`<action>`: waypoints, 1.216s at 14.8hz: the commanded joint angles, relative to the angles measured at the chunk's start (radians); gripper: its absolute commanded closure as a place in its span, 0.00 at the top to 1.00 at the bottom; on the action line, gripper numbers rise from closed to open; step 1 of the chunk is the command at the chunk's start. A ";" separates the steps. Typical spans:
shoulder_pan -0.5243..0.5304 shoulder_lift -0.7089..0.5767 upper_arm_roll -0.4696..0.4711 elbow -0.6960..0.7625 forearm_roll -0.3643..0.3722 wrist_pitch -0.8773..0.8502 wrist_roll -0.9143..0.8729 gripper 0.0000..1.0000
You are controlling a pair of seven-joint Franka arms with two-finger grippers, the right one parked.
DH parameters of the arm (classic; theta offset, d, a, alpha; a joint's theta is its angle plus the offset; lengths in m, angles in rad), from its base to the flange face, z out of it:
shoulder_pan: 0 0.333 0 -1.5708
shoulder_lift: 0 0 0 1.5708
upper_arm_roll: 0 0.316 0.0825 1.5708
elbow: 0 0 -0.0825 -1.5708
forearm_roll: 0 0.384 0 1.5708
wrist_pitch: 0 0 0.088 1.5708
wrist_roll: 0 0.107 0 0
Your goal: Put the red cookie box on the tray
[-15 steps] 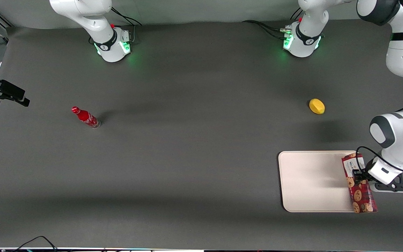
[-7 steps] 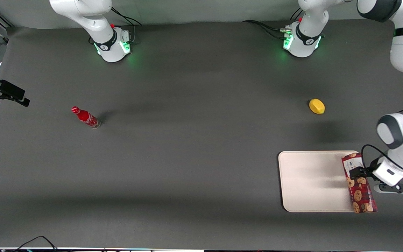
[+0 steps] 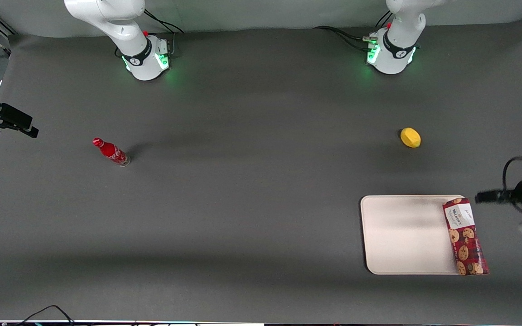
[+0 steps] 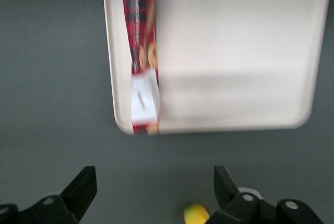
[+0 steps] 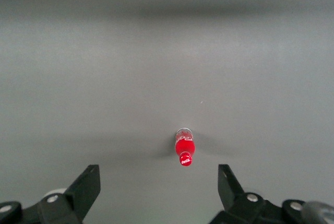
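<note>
The red cookie box (image 3: 464, 235) lies flat along the short edge of the cream tray (image 3: 401, 235) at the working arm's end of the table. Its white-label end is farther from the front camera, and its nearer end sticks out a little past the rim. In the left wrist view the same box (image 4: 141, 51) rests on the edge of the tray (image 4: 235, 51). The left arm's gripper (image 3: 485, 196) hangs apart from the box, farther toward the working arm's end of the table. In the wrist view this gripper (image 4: 155, 182) is open with the yellow lemon showing between its fingers, near the right one.
A yellow lemon (image 3: 410, 137) lies on the dark table farther from the front camera than the tray, and it also shows as the lemon (image 4: 195, 213) by one finger. A small red bottle (image 3: 110, 151) stands toward the parked arm's end.
The gripper has let go of the cookie box and pulled away sideways and upward toward the working arm's end. The box stays where it was on the tray's edge.
</note>
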 commanded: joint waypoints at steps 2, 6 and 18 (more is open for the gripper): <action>-0.089 -0.321 0.010 -0.218 0.029 -0.170 -0.116 1.00; -0.144 -0.418 -0.008 -0.226 0.026 -0.334 -0.232 0.98; -0.204 -0.551 -0.013 -0.460 0.015 -0.014 -0.239 1.00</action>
